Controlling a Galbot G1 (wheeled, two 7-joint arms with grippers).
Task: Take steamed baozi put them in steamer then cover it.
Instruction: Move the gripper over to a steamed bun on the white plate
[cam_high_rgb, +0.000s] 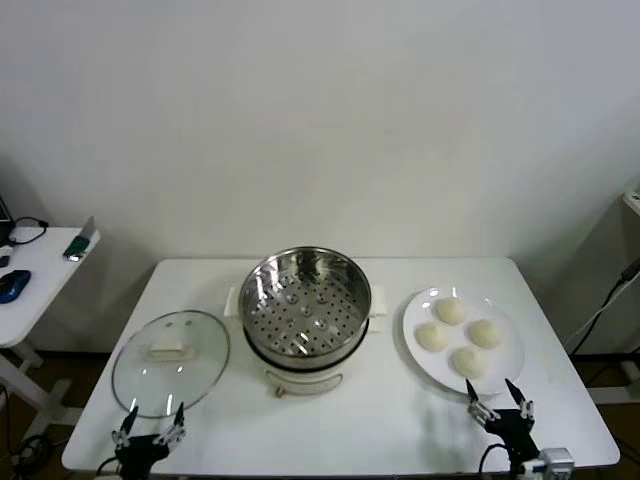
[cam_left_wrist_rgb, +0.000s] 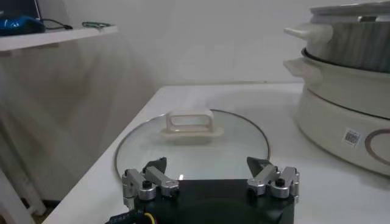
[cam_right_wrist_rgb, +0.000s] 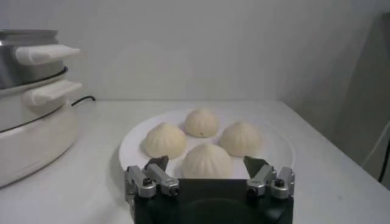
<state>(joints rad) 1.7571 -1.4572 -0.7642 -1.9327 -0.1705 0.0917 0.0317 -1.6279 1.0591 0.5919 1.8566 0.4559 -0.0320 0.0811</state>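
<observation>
On the tabletop (cam_high_rgb: 380, 420), 4 steamed baozi (cam_high_rgb: 459, 336) sit on a plate (cam_high_rgb: 415, 312) beside the uncovered steamer (cam_high_rgb: 304, 305). The cover (cam_high_rgb: 170, 361) lies flat. Left hand (cam_high_rgb: 149, 424) and right hand (cam_high_rgb: 500, 400) are wide open, empty.

No text can be read; the small square code sticker (cam_left_wrist_rgb: 351, 137) on the cream-white steamer base (cam_left_wrist_rgb: 341, 122) is too small to read.

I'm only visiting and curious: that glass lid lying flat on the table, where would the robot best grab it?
Probably by the cream-white handle at the middle of the glass lid, coming straight down from above. The lid lies flat, so its thin rim offers little to pinch, while the oblong handle stands raised and is narrow enough for the open left hand to close across its short sides.
</observation>
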